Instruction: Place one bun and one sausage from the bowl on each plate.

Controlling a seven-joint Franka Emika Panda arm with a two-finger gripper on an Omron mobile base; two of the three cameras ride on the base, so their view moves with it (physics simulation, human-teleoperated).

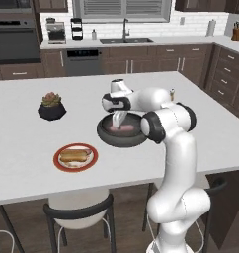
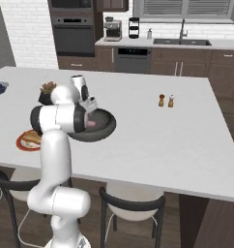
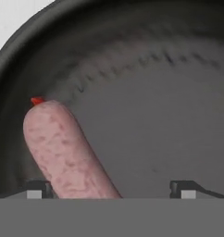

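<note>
Gripper (image 1: 119, 120) is down inside the dark bowl (image 1: 105, 136), which sits on the white bench (image 1: 210, 133) near the middle. Jaws stand apart; in the hand view the two tips sit wide, with the sausage (image 3: 63, 150) lying just inside the tip on that view's left, not centred between them. It holds nothing as yet. The sausage lies slantwise on the bowl floor, close to the wall. The red-rimmed plate (image 1: 59, 160) just beside the bowl already carries a bun (image 1: 75, 156); whether a sausage lies with it is too small to tell. Judged step: picking this sausage. To do it well, the hand should shift toward the sausage until it sits mid-gap, close across its width, not along it, then lift straight up clear of the rim before swinging away.
</note>
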